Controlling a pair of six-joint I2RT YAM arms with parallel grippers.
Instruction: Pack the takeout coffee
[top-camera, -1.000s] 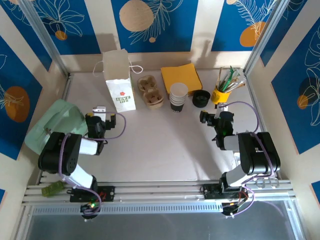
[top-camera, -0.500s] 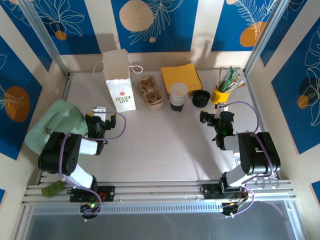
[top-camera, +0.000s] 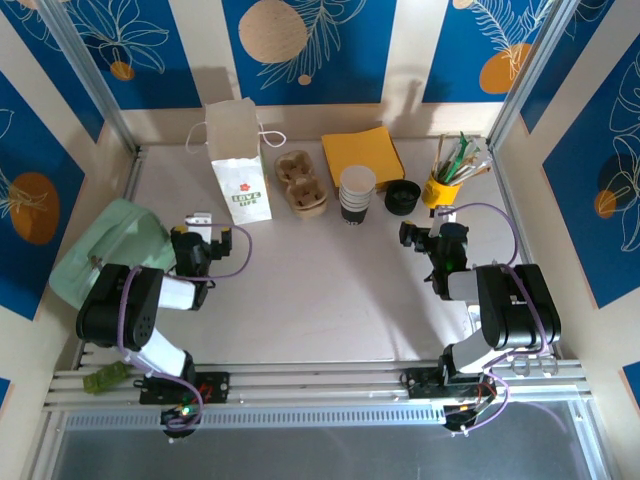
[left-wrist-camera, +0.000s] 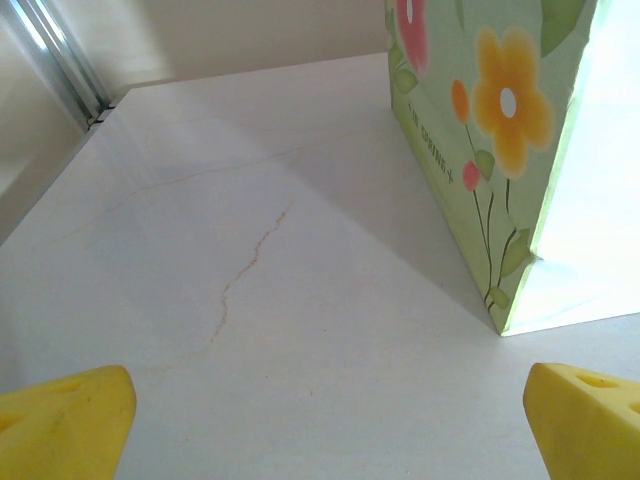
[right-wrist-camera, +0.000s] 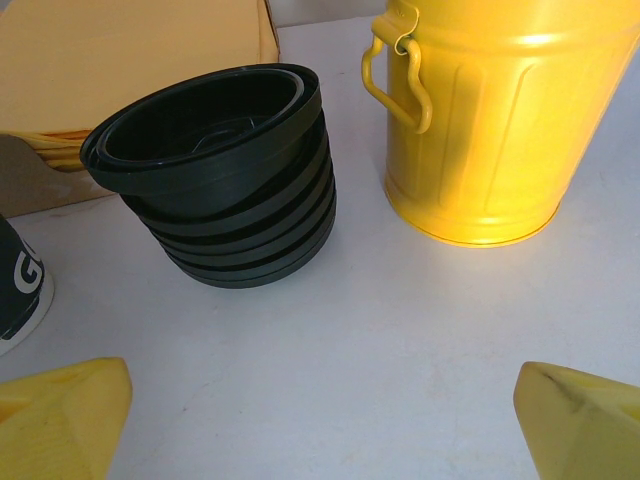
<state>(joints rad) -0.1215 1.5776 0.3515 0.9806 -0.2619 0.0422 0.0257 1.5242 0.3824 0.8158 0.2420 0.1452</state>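
Table of pale laminate is carrying a tall white paper bag at back left. A stack of nested paper coffee cups, white over dark, is standing right of it, just beside a stack of black plastic lids. Left gripper and right gripper are both gaping wide, holding nothing.

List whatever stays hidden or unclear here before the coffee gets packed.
- Paper bag: inside hidden by its own walls in the top view; the left wrist view cuts off its top.
- Cups: the right wrist view's left edge leaves a sliver; contents too small from above.
- Yellow pail: top cut off in the right wrist view.
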